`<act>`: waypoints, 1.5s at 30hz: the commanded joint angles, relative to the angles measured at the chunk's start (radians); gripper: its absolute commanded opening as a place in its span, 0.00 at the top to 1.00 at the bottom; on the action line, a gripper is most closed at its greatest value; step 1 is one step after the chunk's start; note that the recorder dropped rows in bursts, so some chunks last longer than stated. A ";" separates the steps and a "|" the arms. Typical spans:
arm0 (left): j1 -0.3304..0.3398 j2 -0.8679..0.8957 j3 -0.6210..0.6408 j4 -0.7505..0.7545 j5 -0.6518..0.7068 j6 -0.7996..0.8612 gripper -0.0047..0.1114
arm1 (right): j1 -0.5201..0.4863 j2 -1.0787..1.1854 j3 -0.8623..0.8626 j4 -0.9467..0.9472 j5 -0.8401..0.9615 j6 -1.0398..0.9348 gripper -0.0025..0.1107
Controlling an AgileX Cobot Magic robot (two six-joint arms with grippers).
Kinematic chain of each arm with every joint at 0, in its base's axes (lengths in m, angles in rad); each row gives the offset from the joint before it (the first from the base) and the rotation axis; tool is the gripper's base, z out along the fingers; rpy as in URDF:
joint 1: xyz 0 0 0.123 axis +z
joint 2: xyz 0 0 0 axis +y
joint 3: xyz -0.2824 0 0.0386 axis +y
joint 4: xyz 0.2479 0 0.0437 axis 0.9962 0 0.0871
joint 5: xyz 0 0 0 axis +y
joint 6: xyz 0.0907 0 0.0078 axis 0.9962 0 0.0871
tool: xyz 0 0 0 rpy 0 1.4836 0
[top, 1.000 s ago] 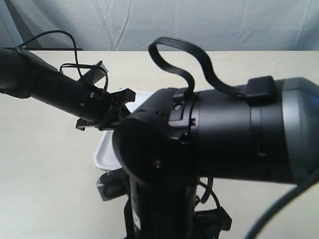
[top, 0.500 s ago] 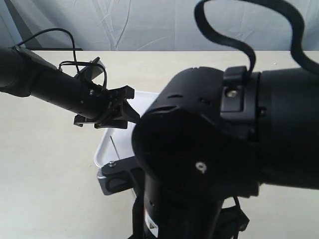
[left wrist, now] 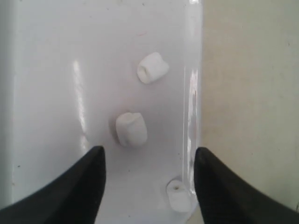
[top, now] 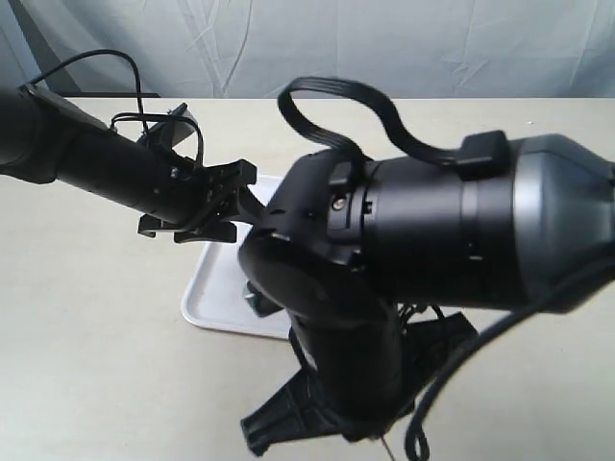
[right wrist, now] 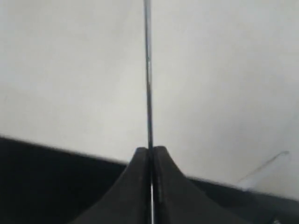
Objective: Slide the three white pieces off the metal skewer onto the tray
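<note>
The right arm [top: 432,259] has swung since a second ago, and its tool [right wrist: 150,150] now sits low at the near edge of the surface [top: 86,365], off the tray [left wrist: 46,70]. It is pinched together on the metal skewer [right wrist: 148,70], whose visible length is bare. The three white pieces [left wrist: 131,129] lie loose on the tray, apart from each other, one against the rim. The left tool [left wrist: 149,156] hovers above them with its fingers spread wide, holding nothing. By my reading the stripping is done; only withdrawal seems left. The surface is pale beige and matte. A wrinkled light cloth backdrop [top: 384,48] hangs behind.
</note>
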 commanded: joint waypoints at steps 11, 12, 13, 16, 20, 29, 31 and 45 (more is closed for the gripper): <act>0.000 -0.169 0.000 0.137 0.005 -0.094 0.49 | -0.179 0.155 -0.005 -0.180 -0.143 -0.095 0.98; 0.000 -0.178 0.000 0.151 0.005 -0.112 0.49 | -0.186 0.164 -0.005 -0.173 -0.169 -0.098 0.98; 0.000 -0.190 0.003 0.164 0.003 -0.125 0.49 | -0.199 0.179 -0.005 -0.146 -0.230 -0.125 0.98; 0.000 -0.228 0.030 0.159 -0.021 -0.125 0.49 | -0.206 0.195 -0.005 -0.105 -0.348 -0.200 0.98; 0.000 -0.302 0.046 0.178 -0.057 -0.125 0.49 | -0.221 0.200 -0.050 -0.097 -0.418 -0.202 0.98; 0.000 -0.431 0.118 0.365 -0.124 -0.235 0.52 | -0.251 0.253 -0.194 -0.073 -0.343 -0.285 0.98; 0.000 -0.452 0.169 0.365 -0.156 -0.235 0.52 | -0.251 0.272 -0.207 -0.073 -0.327 -0.285 0.98; 0.000 -0.696 0.437 0.429 -0.438 -0.233 0.52 | -0.251 0.301 -0.214 -0.032 -0.294 -0.367 0.68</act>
